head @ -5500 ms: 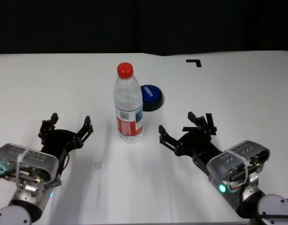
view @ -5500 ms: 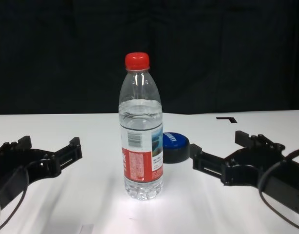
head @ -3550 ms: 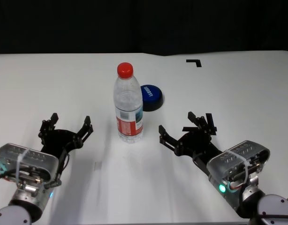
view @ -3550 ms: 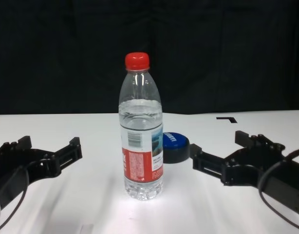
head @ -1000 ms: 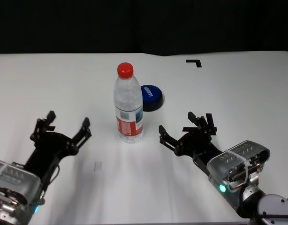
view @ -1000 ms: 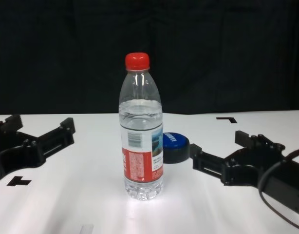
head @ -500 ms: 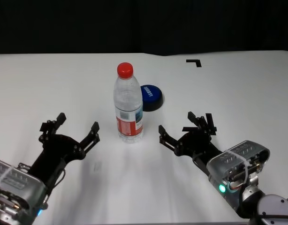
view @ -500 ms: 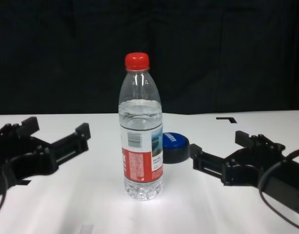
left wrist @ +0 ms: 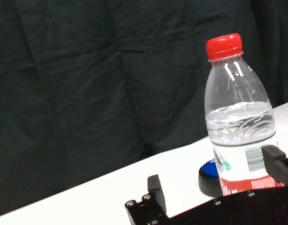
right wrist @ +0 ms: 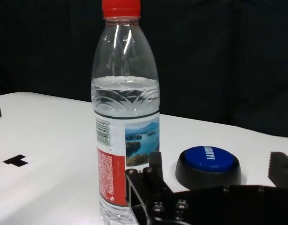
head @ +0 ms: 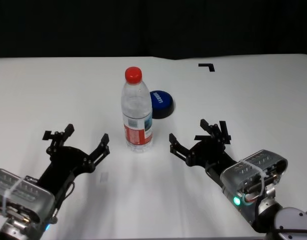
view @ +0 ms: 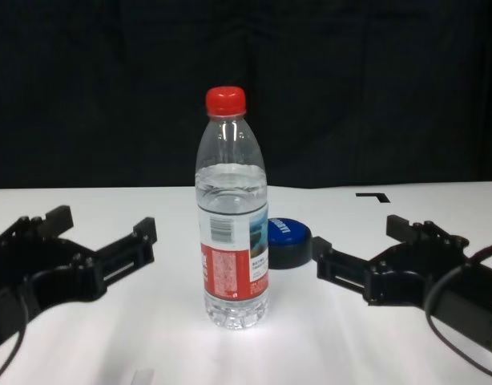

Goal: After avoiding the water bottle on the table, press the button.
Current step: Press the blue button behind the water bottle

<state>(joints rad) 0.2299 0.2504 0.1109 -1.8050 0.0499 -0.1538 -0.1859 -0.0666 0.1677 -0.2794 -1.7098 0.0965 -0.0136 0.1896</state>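
Left pincer (head: pixel 79 141) shifted toward water bottle (head: pixel 137 111), spread wide, button (head: pixel 161 103) behind bottle, right pincer (head: pixel 194 134) wide

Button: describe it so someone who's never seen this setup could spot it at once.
On the white table, find the upright water bottle with a red cap near the middle. The button sits just behind it, toward the robot's right and partly hidden by it. It is a low round puck, black base and blue domed top with white lettering, far shorter than the bottle.
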